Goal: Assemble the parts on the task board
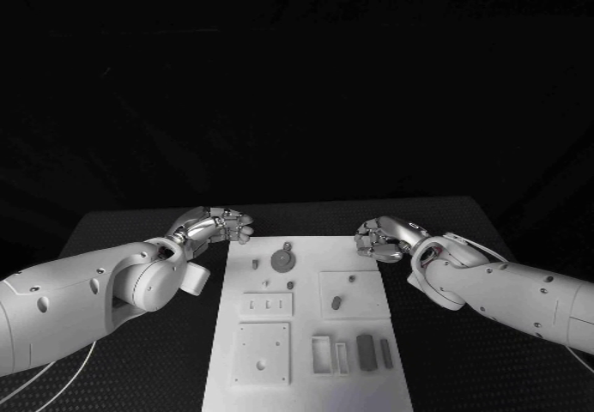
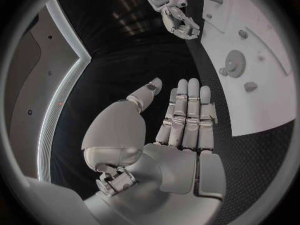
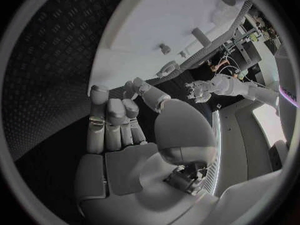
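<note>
Both the left robot hand (image 1: 213, 228) and right robot hand (image 1: 385, 238) hover empty, the grey parts (image 1: 366, 352) between them lying loose on the task board (image 1: 310, 330), so assembly looks barely begun.

matt white task board (image 1: 310, 343), textured black table (image 1: 458, 360)

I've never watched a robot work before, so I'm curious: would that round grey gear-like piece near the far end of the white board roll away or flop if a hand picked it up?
The round part lies flat on the task board, so it probably won't roll unless tipped on edge. It looks solid and stiff, not floppy. Being small and low, it may be hard to grip.
</note>
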Robot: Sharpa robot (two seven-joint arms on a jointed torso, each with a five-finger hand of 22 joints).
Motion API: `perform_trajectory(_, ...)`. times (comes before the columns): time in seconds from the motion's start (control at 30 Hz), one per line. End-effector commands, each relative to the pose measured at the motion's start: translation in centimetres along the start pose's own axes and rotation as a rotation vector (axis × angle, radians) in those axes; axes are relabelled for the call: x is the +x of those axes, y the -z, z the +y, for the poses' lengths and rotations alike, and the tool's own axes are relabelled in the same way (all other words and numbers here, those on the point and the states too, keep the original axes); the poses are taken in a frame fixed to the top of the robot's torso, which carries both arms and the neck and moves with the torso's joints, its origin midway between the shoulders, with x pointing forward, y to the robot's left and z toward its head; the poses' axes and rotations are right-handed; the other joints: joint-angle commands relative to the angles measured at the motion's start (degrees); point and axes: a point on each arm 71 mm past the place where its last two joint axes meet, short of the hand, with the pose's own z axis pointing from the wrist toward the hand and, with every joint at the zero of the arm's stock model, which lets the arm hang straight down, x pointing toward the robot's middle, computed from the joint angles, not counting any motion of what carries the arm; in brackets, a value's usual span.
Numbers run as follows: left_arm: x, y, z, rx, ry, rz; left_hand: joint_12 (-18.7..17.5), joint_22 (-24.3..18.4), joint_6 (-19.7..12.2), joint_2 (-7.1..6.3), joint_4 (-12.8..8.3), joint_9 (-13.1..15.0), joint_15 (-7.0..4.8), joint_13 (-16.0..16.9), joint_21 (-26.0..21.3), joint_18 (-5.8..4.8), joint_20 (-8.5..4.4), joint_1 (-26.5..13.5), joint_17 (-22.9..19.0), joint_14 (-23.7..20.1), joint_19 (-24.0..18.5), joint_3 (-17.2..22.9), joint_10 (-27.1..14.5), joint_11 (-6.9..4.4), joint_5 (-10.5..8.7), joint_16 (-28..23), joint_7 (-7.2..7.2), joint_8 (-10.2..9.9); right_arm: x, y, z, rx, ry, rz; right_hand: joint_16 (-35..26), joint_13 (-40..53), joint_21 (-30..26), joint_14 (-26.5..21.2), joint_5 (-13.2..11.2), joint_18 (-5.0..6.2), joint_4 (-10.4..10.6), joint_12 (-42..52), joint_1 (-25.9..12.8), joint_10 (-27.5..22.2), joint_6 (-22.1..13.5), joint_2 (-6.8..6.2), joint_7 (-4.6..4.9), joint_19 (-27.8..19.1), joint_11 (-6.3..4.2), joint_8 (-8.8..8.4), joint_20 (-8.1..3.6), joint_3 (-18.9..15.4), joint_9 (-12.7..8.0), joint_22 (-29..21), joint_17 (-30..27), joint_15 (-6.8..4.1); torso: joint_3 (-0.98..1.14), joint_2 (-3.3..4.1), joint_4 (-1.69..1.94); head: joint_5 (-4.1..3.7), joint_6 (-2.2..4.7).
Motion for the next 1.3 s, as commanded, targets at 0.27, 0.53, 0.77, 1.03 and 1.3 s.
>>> perform_trajectory(0.27,2.0,-1.0,0.7,-0.12,-0.067,0.097,0.19,0.82,1.42,0.23,1.02,-0.11,-0.17,0.29,0.33,-0.03,-0.54,-2.51,0.29,0.77,0.17,-0.87,1.1,-0.25,-1.34,0.03,-0.39,0.05,-0.1,-1.1,5.4,-0.024,0.167,0.016,0.16,-0.13,0.32,0.3,-0.09,1.31,-0.01,0.12,0.13,-3.7,11.08,-1.12,-2.52,0.63,-2.73,0.36,-0.31,0.63,0.21,0.98,0.05,-0.51,-0.14,-0.86,-0.3,0.55,0.88)
perform_trajectory(0.53,3.7,-1.7,1.1,-0.215,-0.124,0.139,-1.0,0.72,-0.57,-3.19,3.62,-0.97,-0.06,-0.03,0.24,0.01,-0.49,-7.71,0.44,0.38,-0.13,-3.04,-0.37,0.51,-2.23,-0.18,0.6,-1.65,1.7,-1.8,12.0,-0.125,0.188,0.037,0.03,-0.39,0.28,0.52,-0.09,1.31,0.01,-0.14,0.21,-3.34,11.2,-1.7,-2.46,0.78,-2.72,0.29,-0.44,1.09,0.25,0.9,-0.06,-0.54,-0.41,-2.34,-0.54,1.85,0.85)
perform_trajectory(0.77,5.1,-2.1,1.1,-0.239,-0.184,0.17,-1.07,0.75,-0.46,-4.35,5.39,-1.1,-0.04,-0.08,0.2,0.18,-0.46,-9.41,0.59,0.19,-0.31,-2.93,-0.7,0.61,-2.23,-0.22,0.56,-1.7,2.7,-1.9,15.1,-0.173,0.205,0.035,-0.1,-0.6,0.21,0.71,-0.09,1.31,0.04,-0.35,0.27,-3.06,11.42,-2.09,-2.43,0.9,-2.7,0.27,-0.54,1.62,0.28,0.83,-0.17,-0.52,-0.68,-3.38,-0.18,2.42,0.66)
perform_trajectory(1.03,6.2,-2.2,1.3,-0.257,-0.243,0.21,-0.95,0.81,0.2,-4.04,6.07,-1.04,-0.01,-0.02,0.22,0.24,-0.42,-10.08,0.7,0.1,-0.47,-3.05,-0.57,0.5,-2.23,-0.21,0.24,-1.41,3.1,-2.0,16.5,-0.201,0.203,0.034,-0.2,-0.73,0.17,0.87,-0.09,1.31,0.05,-0.47,0.27,-2.83,11.59,-2.35,-2.47,1.04,-2.73,0.22,-0.6,2.12,0.27,0.78,-0.25,-0.55,-0.87,-3.79,-0.05,2.59,0.36)
perform_trajectory(1.3,6.6,-2.0,1.4,-0.265,-0.266,0.228,-0.65,0.91,1.03,-3.49,5.33,-0.97,-0.18,0.18,0.43,0.38,-0.51,-9.49,0.98,0.4,-0.33,-3.29,0.06,0.17,-2.22,0.08,-0.16,-1.04,3.4,-1.9,17.4,-0.223,0.195,0.037,-0.24,-0.78,0.14,0.95,-0.09,1.31,0.06,-0.52,0.23,-2.74,11.67,-2.45,-2.49,1.1,-2.74,0.19,-0.61,2.34,0.27,0.75,-0.28,-0.57,-0.83,-3.67,-0.07,2.74,0.17)
